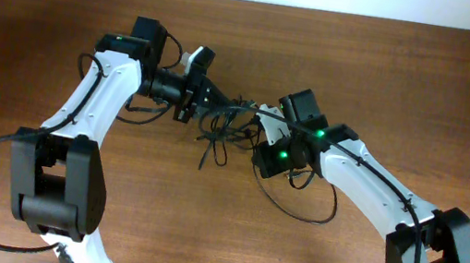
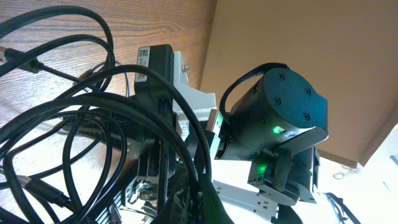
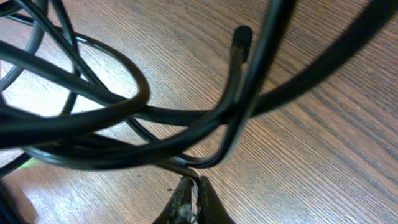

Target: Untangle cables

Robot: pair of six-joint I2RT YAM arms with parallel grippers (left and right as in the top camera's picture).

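Mess of thin black cables [image 1: 224, 128] bunched up around the middle of the brown wooden counter [image 1: 393, 71], squeezed right between the two white arms. One knotted clump from overhead, with a few loose loops and tails spilling out toward the near edge.

Left gripper [image 1: 209, 102] poking into the clump from the left side. Clenched, and seems to be grasping part of the cables, but can't properly make out the fingertips, buried under wires in the left wrist view. Loops all over that view, hanging right in front of the lens and up off the wood. Behind them, the right arm's black camera block [image 2: 280, 118] with little green lights glowing, really close by.

Right gripper [image 3: 191, 196] coming in from the opposite side, near the left one, with only the clump between them. Much clearer on this one: tips pinched together at the bottom of the right wrist view, clamped on one skinny strand bending up out of the tips and into the rest of the tangle. Several fatter-looking loops crossing above it, blurry from sitting so near the camera. One blunt free end [image 3: 241, 37] sticking up near the top of that view. Wood grain of the counter showing underneath, fairly sharp behind the strands.
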